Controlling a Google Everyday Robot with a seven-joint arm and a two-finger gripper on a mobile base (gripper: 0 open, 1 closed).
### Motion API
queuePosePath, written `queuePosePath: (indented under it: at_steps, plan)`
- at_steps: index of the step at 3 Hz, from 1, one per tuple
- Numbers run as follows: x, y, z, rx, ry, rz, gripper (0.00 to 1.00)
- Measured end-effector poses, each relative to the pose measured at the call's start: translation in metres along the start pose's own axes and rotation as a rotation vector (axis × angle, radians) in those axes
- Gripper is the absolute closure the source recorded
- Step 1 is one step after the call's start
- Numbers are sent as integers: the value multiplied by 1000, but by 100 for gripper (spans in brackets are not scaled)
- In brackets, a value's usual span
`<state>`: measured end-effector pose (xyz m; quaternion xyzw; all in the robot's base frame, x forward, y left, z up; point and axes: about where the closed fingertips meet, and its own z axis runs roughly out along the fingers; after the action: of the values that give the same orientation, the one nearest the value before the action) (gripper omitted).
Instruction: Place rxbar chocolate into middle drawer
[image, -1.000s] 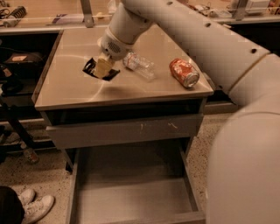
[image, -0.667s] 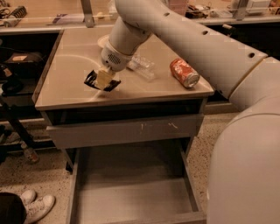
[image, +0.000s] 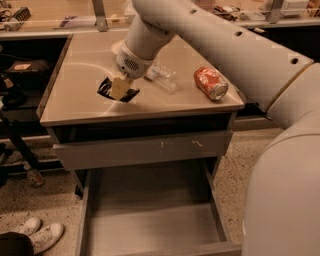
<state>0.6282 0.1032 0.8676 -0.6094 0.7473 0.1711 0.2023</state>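
Note:
My gripper (image: 119, 89) is shut on the rxbar chocolate (image: 106, 87), a small flat black wrapper that sticks out on both sides of the pale fingers. It holds the bar over the front left part of the grey countertop (image: 75, 107), just behind the front edge. The middle drawer (image: 150, 220) is pulled open below and in front of the counter. Its smooth grey floor is bare. The arm comes in from the upper right and covers the right side of the view.
An orange soda can (image: 211, 82) lies on its side at the counter's right. A clear plastic piece (image: 163, 76) lies beside the gripper. The drawer front with pale scratch marks (image: 140, 150) is shut above the open drawer. White shoes (image: 40, 234) stand at the lower left.
My gripper has carried the black bar from the middle left of the countertop toward its front edge, nearer the open drawer. The can and the plastic piece have not moved.

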Motion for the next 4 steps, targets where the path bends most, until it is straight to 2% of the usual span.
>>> queuePosePath:
  at_steps: [1, 2, 3, 4]
  plan:
    - [11, 28, -35, 48, -23, 68, 100]
    - [49, 79, -59, 72, -18, 189, 100]
    - [95, 129, -58, 73, 24, 320, 100]
    - [122, 142, -40, 45, 80, 339, 100]
